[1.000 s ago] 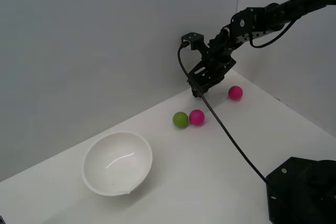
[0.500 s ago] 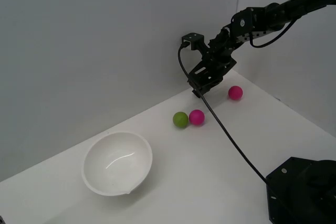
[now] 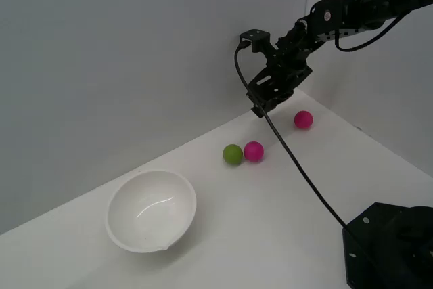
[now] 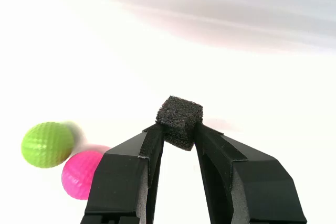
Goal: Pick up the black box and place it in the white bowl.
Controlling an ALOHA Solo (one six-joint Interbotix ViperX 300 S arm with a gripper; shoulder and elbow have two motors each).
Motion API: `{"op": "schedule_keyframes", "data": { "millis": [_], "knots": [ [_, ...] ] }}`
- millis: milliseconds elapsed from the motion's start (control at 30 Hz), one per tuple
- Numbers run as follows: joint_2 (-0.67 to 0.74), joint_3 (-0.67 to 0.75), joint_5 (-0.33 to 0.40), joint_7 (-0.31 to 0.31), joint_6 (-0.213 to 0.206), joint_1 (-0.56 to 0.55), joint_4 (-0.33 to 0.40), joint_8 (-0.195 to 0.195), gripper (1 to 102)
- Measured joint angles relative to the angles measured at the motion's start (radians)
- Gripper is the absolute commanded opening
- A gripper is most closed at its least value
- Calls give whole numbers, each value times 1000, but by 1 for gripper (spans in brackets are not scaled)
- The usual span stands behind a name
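My gripper is shut on the black box, a small matte foam cube pinched between the two fingertips. In the exterior view the gripper hangs in the air near the back wall, above the table, and the box cannot be made out against it. The white bowl sits empty on the table at the exterior view's left, far from the gripper.
A green ball and a pink ball lie touching between gripper and bowl; both show in the wrist view, green and pink. Another pink ball lies further right. The black robot base stands at the lower right. A cable hangs across.
The gripper has risen and shifted slightly to the exterior view's right. The balls and the bowl have not moved.
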Motion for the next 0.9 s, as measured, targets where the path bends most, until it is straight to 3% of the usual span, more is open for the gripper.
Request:
{"op": "schedule_keyframes", "data": {
  "millis": [900],
  "knots": [
    [279, 275, 0, 138, 0, -6, -2, -2, 24]
  ]
}}
